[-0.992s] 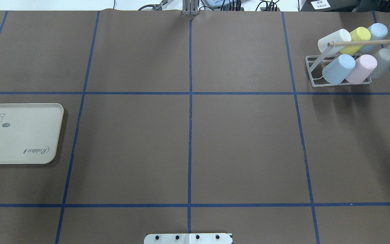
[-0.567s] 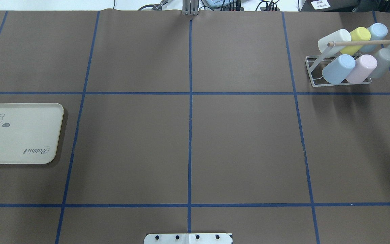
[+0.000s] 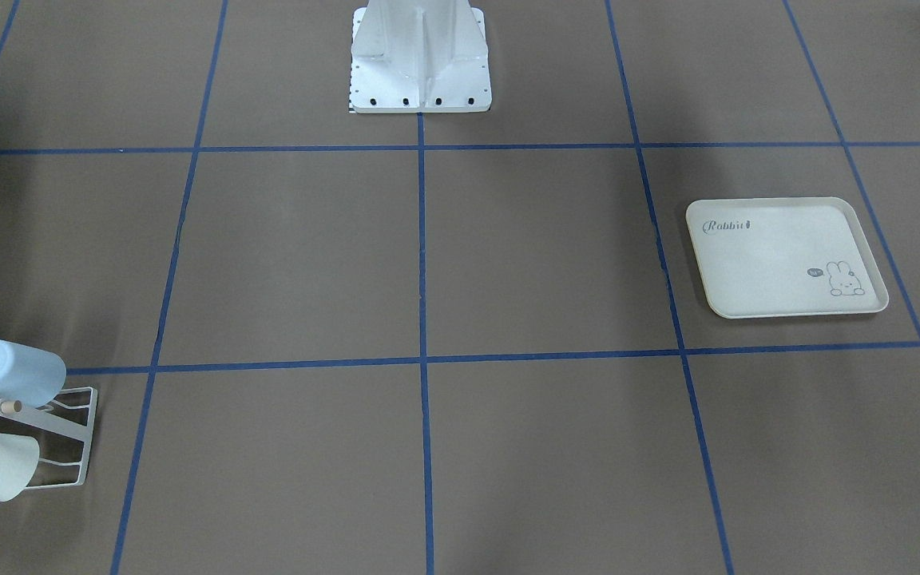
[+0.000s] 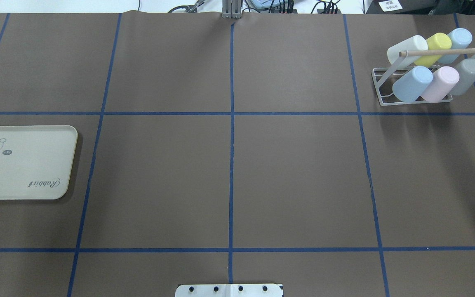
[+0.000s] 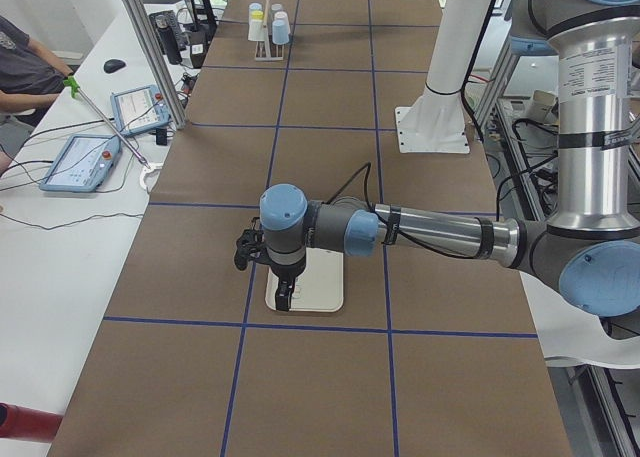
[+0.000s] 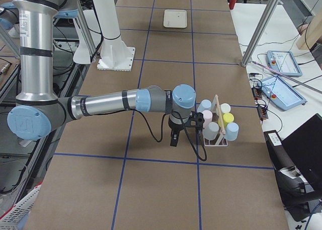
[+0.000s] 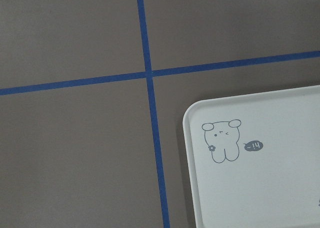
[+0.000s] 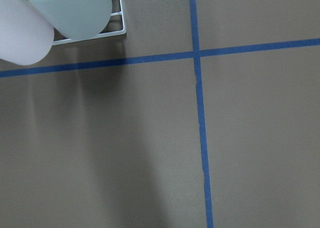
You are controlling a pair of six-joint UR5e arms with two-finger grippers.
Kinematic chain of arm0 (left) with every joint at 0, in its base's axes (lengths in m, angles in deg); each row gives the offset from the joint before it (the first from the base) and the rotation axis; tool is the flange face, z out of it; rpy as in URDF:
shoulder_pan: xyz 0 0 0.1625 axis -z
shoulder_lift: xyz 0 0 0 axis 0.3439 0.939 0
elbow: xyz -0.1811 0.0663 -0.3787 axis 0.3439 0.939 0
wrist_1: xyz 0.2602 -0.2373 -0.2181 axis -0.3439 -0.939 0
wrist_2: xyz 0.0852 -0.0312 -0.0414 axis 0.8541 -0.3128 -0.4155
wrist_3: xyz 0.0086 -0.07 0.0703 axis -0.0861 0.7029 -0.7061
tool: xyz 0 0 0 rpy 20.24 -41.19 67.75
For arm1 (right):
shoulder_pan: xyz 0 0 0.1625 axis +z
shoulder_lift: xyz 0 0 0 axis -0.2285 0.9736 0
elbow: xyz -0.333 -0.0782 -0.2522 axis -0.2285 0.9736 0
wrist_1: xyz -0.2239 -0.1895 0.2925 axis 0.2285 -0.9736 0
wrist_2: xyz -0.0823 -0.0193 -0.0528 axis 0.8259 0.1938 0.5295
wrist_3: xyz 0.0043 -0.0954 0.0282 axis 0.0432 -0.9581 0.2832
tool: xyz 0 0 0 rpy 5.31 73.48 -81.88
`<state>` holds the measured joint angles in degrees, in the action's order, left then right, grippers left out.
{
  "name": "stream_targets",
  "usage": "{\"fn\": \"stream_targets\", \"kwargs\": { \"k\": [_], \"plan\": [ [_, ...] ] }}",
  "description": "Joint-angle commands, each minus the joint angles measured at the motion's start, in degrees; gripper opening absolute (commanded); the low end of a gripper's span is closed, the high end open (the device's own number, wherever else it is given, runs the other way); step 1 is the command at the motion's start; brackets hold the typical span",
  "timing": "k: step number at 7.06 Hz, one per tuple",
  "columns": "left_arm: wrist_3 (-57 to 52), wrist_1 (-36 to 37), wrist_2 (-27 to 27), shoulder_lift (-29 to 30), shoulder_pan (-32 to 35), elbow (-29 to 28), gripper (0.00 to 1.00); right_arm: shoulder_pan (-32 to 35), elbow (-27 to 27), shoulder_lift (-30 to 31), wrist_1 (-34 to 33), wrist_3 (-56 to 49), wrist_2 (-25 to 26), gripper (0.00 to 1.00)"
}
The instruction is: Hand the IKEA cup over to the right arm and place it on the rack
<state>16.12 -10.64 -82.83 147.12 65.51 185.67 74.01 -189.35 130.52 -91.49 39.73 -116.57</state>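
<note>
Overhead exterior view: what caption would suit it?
Six pastel cups on the white rack, rabbit-print tray across the table.

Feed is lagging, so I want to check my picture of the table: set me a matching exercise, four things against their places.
1 tray
2 yellow cup
3 pink cup
4 grey cup

a rack, row near the robot, middle
b table, left side
c rack, far row, middle
d rack, near row, right end

Pairs: 1-b, 2-c, 3-a, 4-d
</note>
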Motion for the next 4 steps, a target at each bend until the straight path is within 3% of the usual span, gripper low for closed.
{"fn": "stream_targets", "kwargs": {
  "k": [1, 4],
  "plan": [
    [0.0, -0.1, 0.1, 0.1, 0.2, 0.0, 1.00, 0.8, 0.3, 1.5, 0.0, -0.2, -0.1, 0.99],
    [0.1, 0.0, 0.1, 0.1, 0.2, 0.0, 1.00, 0.9, 2.3, 1.9, 1.9, -0.2, -0.1, 0.99]
  ]
}}
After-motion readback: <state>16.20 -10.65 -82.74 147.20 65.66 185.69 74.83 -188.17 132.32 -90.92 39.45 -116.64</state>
